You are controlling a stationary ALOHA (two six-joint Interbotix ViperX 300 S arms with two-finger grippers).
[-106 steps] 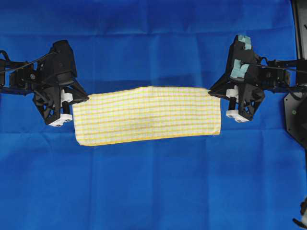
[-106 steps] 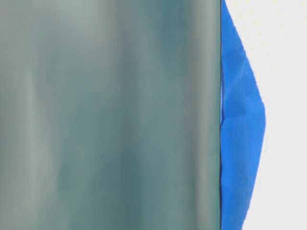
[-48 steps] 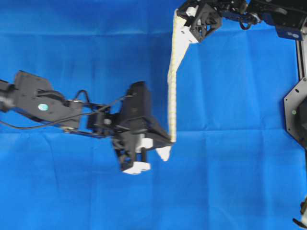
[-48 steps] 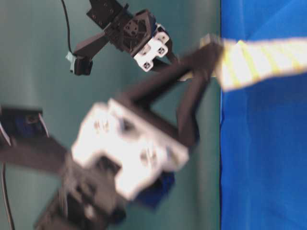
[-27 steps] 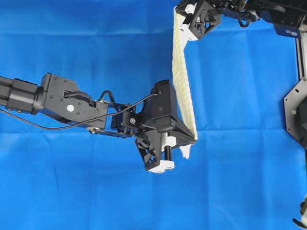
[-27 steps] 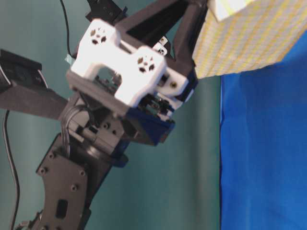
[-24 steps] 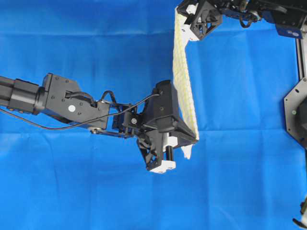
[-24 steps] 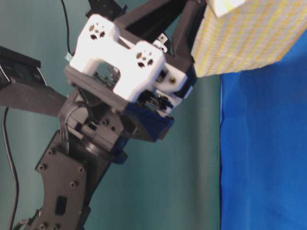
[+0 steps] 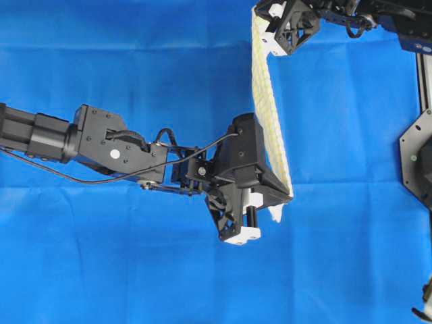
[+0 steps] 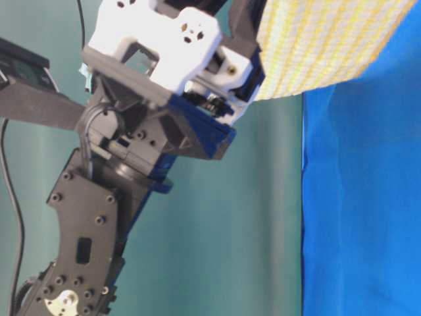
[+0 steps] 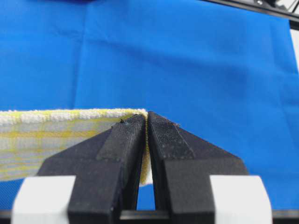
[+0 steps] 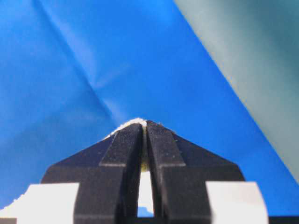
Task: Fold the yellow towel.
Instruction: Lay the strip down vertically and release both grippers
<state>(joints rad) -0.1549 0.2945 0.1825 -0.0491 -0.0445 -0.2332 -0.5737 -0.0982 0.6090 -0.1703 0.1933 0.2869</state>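
The left gripper (image 11: 145, 122) is clamped on one end of the yellow towel (image 9: 268, 108), near the middle of the overhead view; the right gripper (image 12: 144, 127) pinches the other end at the top edge. The towel hangs stretched between them, above the blue cloth (image 9: 135, 270). To fold well, I judge both ends should be kept taut and level, then lowered together so the hems align. It is a thin white weave with fine yellow checks, seen almost edge-on from overhead.

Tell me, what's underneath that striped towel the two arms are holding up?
Only the blue cloth shows below the yellow towel. The left pincer covers a patch beneath it.
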